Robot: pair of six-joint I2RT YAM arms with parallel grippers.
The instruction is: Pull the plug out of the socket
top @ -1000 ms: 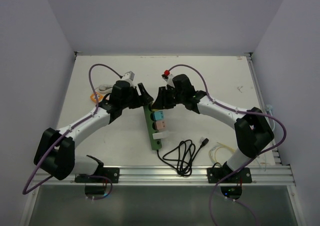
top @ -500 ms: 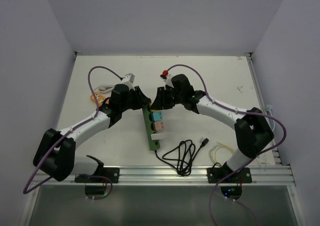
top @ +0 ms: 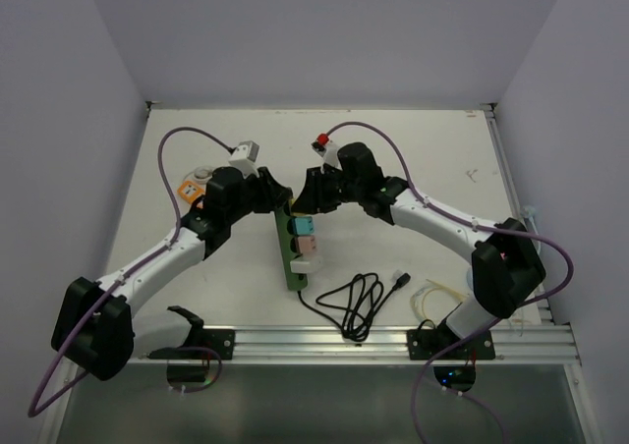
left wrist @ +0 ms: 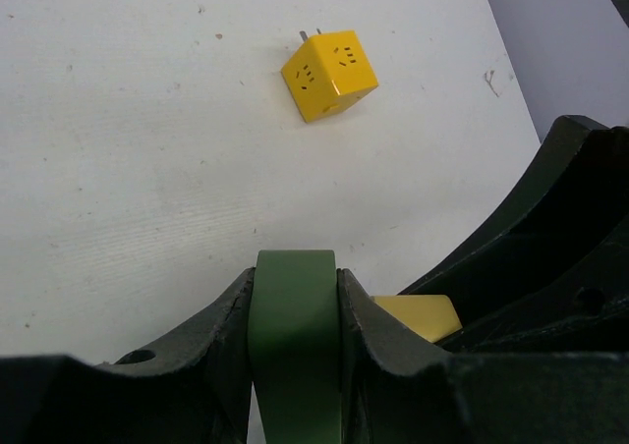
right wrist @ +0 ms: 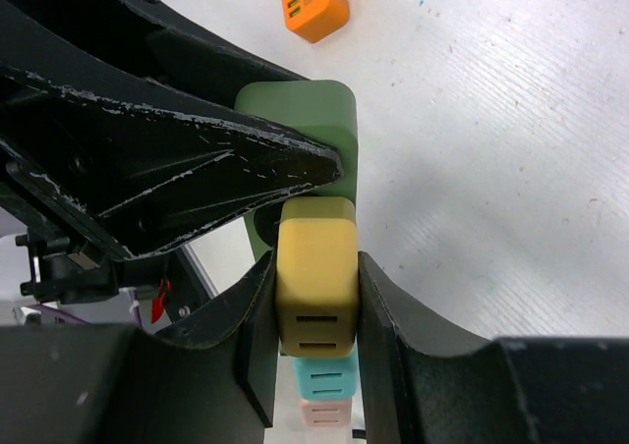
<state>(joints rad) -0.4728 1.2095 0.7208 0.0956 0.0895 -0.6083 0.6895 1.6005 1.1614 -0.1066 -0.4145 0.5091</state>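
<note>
From above, the green power strip (top: 295, 252) is held up off the white table (top: 432, 159) by its far end. The left gripper (top: 280, 200) and right gripper (top: 306, 202) meet at its far end.

In the left wrist view, the left gripper (left wrist: 293, 287) pinches the strip's rounded end from both sides. A yellow cube adapter (left wrist: 329, 75) lies well apart.

In the right wrist view, the yellow plug (right wrist: 315, 257), a rounded block with two slots in its face, is seated in the strip just beside a teal plug (right wrist: 324, 375). The right gripper (right wrist: 315, 267) clamps its sides.
</note>
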